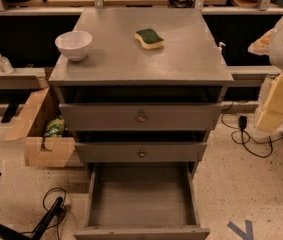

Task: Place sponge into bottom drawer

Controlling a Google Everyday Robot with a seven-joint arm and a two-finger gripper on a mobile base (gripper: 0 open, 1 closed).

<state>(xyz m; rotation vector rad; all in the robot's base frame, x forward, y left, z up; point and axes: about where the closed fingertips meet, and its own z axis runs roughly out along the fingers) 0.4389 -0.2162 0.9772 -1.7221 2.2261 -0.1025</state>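
The sponge (149, 38), with a dark green top and a yellow base, lies on the grey cabinet top (141, 59), right of centre towards the back. The bottom drawer (142, 199) is pulled out, and its plain grey inside holds nothing. My arm comes in at the right edge. My gripper (272, 118), cream-coloured, hangs beside the cabinet's right side, above the height of the cabinet top. It is well to the right of the sponge and higher than it, and touches nothing.
A white bowl (74, 44) stands at the cabinet top's left. The two upper drawers with round knobs (141, 117) are slightly ajar. A cardboard box (46, 134) sits on the floor at the left, cables (246, 139) at the right, and a black base (11, 219) at the lower left.
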